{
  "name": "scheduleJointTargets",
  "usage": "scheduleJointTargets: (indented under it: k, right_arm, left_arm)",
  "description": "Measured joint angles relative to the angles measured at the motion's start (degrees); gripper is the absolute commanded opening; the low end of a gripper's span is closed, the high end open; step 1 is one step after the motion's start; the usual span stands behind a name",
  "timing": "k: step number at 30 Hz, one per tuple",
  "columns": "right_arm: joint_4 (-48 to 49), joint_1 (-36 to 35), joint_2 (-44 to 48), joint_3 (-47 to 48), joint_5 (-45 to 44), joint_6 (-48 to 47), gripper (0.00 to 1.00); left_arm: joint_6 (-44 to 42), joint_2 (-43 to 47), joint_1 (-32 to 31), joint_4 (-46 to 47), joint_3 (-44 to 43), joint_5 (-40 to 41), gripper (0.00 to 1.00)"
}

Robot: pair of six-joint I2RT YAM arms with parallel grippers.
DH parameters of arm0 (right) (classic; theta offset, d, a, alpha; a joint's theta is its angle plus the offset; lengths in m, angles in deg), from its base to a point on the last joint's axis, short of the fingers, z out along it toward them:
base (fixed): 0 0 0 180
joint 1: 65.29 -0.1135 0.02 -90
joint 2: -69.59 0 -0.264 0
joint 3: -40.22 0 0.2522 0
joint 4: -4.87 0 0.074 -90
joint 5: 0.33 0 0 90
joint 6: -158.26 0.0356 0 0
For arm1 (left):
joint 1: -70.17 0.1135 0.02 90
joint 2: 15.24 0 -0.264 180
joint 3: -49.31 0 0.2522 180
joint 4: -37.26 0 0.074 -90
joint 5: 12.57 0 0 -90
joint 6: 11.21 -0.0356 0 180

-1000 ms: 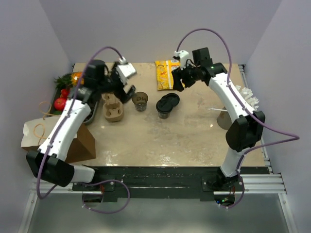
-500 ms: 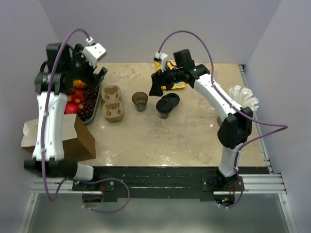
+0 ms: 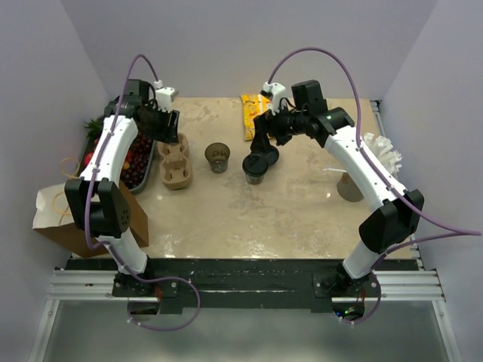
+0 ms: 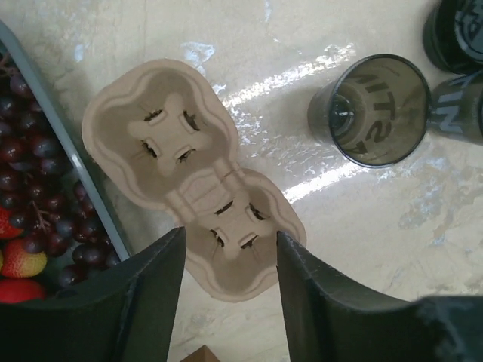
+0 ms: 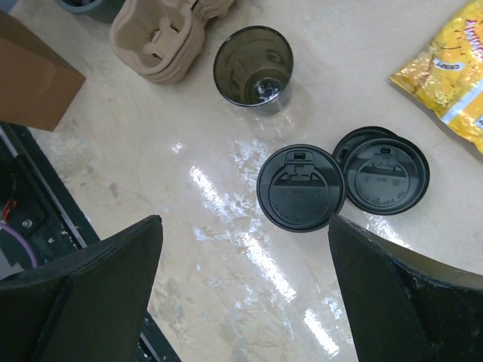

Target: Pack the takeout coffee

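Left tool [image 4: 230,240] fingers apart, straddling cup carrier [image 4: 162,128] end, lower frame. Right tool [image 5: 245,225] wide apart above lidded cup [image 5: 300,188]; empty cup [image 5: 253,66] upper centre.

Looks like a robot lab bench, not a café. Boxed in on three sides by bare lilac walls [image 3: 249,45]. Fitted with two white-and-black arms [image 3: 362,162] bolted to a black base [image 3: 241,275] on aluminium rails [image 3: 411,283], and strung with looping purple cables [image 3: 317,47]. Laid out like staged props on a scuffed beige table [image 3: 249,219]: cups [image 3: 218,156], lids [image 3: 266,155], carrier [image 3: 174,166], bag [image 3: 134,219], fruit tray [image 4: 83,177], snack packet [image 3: 255,115].
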Motion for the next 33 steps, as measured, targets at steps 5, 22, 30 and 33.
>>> scheduleJointTargets:
  k: [5,22,30,33]
  right_arm:
    - [0.6,0.0,0.3,-1.6,-2.1,0.1,0.93]
    - [0.5,0.0,0.3,-5.7,-5.4,-0.2,0.93]
    - [0.5,0.0,0.3,-5.7,-5.4,-0.2,0.94]
    - [0.6,0.0,0.3,-5.9,-5.4,-0.2,0.94]
  left_arm:
    - [4.1,-3.4,-1.8,2.4,1.5,3.9,0.55]
    - [12.2,-11.4,-2.7,2.3,3.7,12.0,0.59]
    - [12.7,-12.6,-2.5,2.2,2.6,12.8,0.53]
    - [12.7,-13.0,-2.4,2.4,1.7,13.0,0.51]
